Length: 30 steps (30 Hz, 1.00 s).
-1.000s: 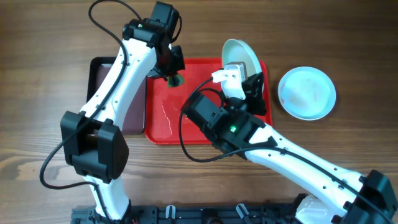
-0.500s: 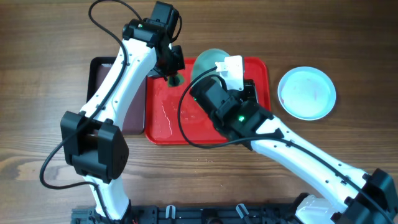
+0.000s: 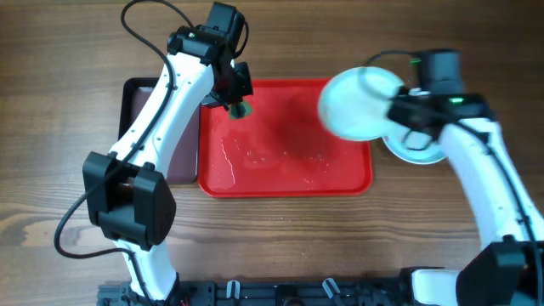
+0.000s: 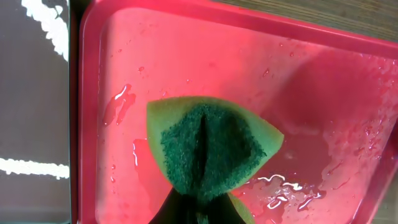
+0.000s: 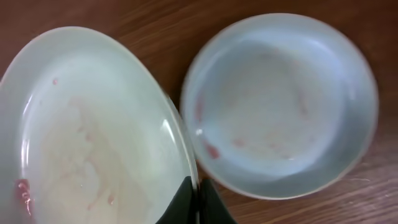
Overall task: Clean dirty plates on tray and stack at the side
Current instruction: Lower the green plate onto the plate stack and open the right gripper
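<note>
Plate [image 3: 357, 104] now right of tray [image 3: 280, 170]

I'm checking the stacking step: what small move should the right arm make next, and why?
Probably shift the held plate a little to the right and lower it onto the plate on the table. The right end effector is shut on its rim, it hangs partly over the tray at its right edge, and the other plate lies flat just beyond that edge.

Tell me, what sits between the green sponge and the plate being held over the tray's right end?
Nothing stands there. The overhead view shows only bare red tray, wet with water drops, between the sponge and the held plate.
</note>
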Each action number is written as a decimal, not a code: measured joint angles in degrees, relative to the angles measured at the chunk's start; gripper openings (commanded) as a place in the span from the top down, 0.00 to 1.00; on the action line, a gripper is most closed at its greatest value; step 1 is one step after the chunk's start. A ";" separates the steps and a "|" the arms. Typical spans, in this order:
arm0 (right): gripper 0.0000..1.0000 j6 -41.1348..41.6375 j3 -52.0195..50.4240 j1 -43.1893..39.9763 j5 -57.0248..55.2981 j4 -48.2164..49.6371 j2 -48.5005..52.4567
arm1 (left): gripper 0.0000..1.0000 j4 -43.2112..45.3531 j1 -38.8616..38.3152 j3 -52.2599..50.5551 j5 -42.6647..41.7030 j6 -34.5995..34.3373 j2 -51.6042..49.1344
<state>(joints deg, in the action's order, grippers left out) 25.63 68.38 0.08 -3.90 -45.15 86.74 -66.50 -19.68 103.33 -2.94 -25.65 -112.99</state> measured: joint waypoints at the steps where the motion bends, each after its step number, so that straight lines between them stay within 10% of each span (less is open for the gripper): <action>1: 0.96 0.02 -0.02 -3.52 1.44 -0.02 0.00 | 0.96 0.02 0.00 0.00 0.00 0.00 0.02; 9: 0.96 0.52 -6.54 -22.82 5.68 1.55 -0.02 | 0.96 0.02 0.00 0.00 0.00 0.00 0.00; 19: 0.94 0.72 -13.94 -26.53 6.69 7.85 -0.09 | 0.96 0.13 0.02 0.00 0.00 0.00 0.00; 30: 0.57 -4.42 -13.99 -25.31 15.74 12.92 -0.09 | 0.96 0.31 0.02 0.00 0.00 0.00 0.00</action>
<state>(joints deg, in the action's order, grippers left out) 21.21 54.39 -25.23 11.84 -32.23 86.65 -66.19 -19.66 103.33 -2.94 -25.65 -112.99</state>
